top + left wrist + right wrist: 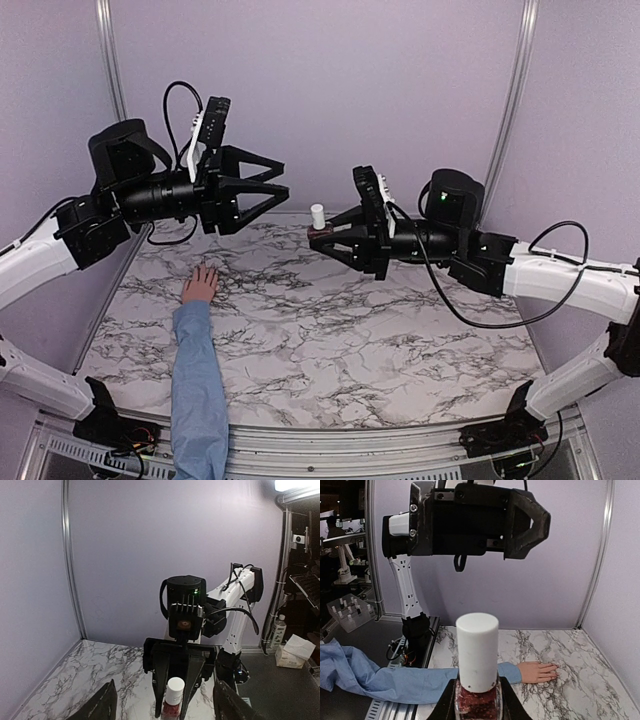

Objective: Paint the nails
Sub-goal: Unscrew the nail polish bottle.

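Observation:
A light-skinned hand (pixel 200 285) in a light blue sleeve (pixel 197 385) lies flat on the marble table at the left; its nails (pixel 554 668) are barely visible. My right gripper (pixel 318 236) is shut on a small dark red nail polish bottle (pixel 477 702) with a white cap (pixel 477 652), held upright above the table's middle. The bottle also shows in the left wrist view (pixel 173 705). My left gripper (pixel 280 190) is open and empty, raised high, pointing at the bottle from the left, a short gap away.
The marble table (pixel 380 340) is bounded by lilac walls at the back and sides with metal posts (pixel 510 100). The sleeve runs off the near edge. A tissue box (pixel 295 650) and a bottle (pixel 278 630) stand off the table.

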Controlling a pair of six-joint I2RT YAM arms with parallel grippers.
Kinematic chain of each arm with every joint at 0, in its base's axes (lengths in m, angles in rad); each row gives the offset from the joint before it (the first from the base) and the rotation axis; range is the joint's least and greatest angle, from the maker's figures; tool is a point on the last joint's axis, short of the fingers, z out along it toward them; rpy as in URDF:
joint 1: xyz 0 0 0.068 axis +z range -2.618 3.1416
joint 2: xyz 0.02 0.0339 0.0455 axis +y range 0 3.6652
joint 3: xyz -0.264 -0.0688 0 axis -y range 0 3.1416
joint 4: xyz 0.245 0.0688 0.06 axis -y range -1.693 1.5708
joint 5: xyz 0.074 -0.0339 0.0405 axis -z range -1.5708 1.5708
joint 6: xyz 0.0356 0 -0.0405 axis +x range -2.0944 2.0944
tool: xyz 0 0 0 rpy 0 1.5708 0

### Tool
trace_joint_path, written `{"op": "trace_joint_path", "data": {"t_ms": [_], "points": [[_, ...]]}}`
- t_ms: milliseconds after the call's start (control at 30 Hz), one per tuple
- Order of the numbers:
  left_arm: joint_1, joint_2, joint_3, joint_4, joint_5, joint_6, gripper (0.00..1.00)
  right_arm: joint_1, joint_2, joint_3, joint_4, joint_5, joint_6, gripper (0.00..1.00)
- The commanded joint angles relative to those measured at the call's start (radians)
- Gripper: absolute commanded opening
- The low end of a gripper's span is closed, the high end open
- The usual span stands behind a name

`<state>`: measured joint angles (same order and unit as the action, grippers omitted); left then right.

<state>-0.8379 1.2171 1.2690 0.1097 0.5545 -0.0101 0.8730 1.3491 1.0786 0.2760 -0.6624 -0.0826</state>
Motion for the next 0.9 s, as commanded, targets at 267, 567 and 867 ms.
{"op": "trace_joint_path", "data": {"t_ms": [267, 567, 867], "points": [[-0.002, 0.162, 0.134, 0.008, 0.387, -0.045, 0.59, -0.019, 0.050, 0.062, 0.063, -0.367, 0.209, 0.00], [-0.033, 0.183, 0.113, 0.008, 0.411, -0.010, 0.49, -0.020, 0.051, 0.063, 0.130, -0.390, 0.296, 0.00], [-0.048, 0.194, 0.112, -0.021, 0.366, 0.058, 0.37, -0.021, 0.079, 0.089, 0.156, -0.390, 0.326, 0.00]]}}
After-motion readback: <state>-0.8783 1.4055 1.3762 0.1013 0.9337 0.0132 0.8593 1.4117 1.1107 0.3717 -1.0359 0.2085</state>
